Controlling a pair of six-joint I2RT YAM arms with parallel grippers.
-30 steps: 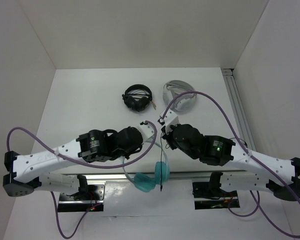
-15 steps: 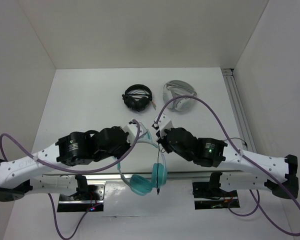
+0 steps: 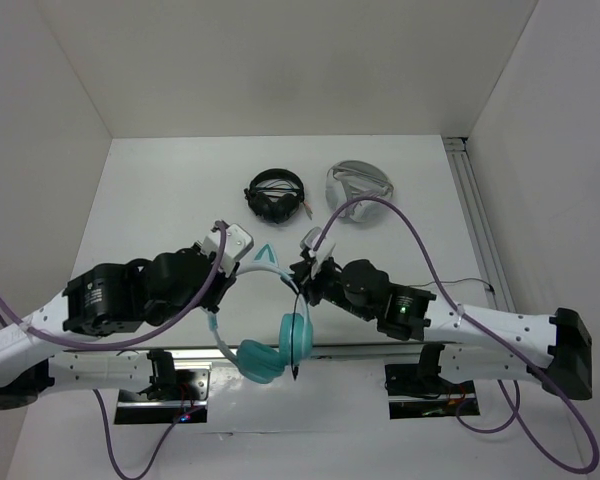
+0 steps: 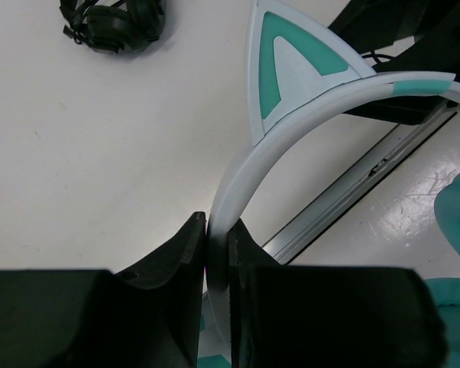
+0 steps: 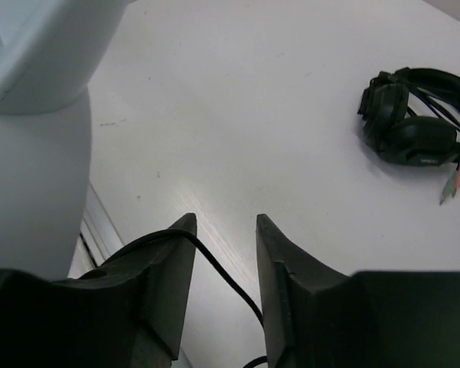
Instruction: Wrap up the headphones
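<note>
Clamping headphones [image 4: 291, 69] in left tool [image 4: 217, 224].

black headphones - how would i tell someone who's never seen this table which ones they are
On the white table, look at the far side, where two headsets lie side by side. The black headphones are the left one. No other headset is black: the white-grey headphones lie to their right, and the teal headphones are held up at the near side.

Top view high, looking down, wrist views close above the table [image 3: 160, 200] — all share black headphones [image 3: 275, 195]
</note>
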